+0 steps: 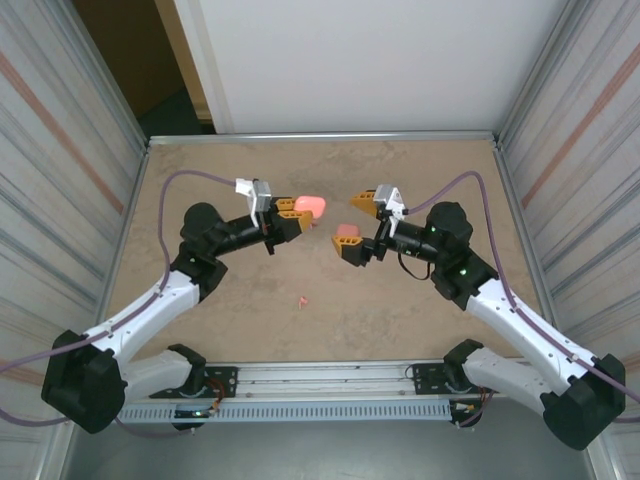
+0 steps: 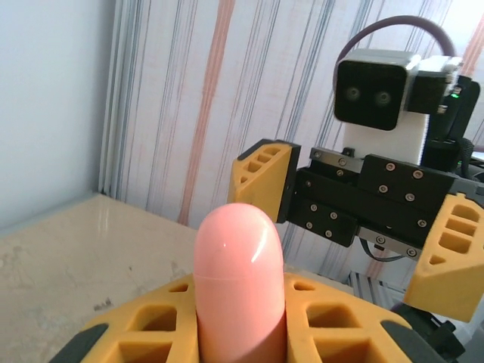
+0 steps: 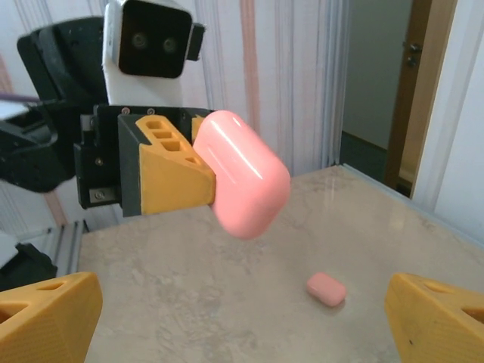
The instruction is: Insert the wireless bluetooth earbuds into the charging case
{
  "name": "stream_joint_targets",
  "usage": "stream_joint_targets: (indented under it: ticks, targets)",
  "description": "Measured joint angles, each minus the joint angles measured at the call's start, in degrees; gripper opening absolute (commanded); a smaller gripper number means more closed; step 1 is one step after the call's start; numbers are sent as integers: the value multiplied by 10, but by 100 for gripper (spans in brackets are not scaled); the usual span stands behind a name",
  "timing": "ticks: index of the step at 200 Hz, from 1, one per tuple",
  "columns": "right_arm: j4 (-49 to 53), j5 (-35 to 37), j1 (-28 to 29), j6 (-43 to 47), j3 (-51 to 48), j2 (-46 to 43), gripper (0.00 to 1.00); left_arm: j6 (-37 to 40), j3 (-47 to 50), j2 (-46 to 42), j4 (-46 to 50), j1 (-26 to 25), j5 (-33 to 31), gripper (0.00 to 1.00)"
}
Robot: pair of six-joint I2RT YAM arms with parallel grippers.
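Step, as I judge it: case held ready, lid shut. The left gripper (image 1: 296, 216) clamps the glossy pink rounded plastic case (image 1: 310, 206) off the table. The right gripper (image 1: 356, 228), beside the case, gapes wide and holds nothing. The next move probably calls for opening the lid, then fetching the tiny salmon-pink stemmed earbud (image 1: 301, 300) lying nearward of the case.

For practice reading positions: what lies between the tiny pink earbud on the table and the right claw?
Bare table separates the earbud and the right claw, seen from the top camera.

Our left arm (image 1: 165, 292): bent, reaching inward.
Our left gripper (image 1: 293, 217): raised, clamped on a case (image 1: 311, 205).
Our right arm (image 1: 505, 305): bent, reaching inward.
Our right gripper (image 1: 355, 227): jaws wide, facing the left.
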State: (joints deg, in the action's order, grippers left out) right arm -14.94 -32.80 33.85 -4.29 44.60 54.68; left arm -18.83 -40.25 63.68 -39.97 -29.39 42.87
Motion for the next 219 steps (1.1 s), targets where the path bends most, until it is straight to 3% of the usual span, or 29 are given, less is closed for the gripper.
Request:
stream_joint_targets:
  ticks: [77, 219]
  targets:
    - [1, -14, -1, -45, 76, 61, 94, 11, 13, -3, -66, 0, 0, 0]
    - [17, 31, 14, -45, 119, 112, 94, 11, 14, -4, -69, 0, 8, 0]
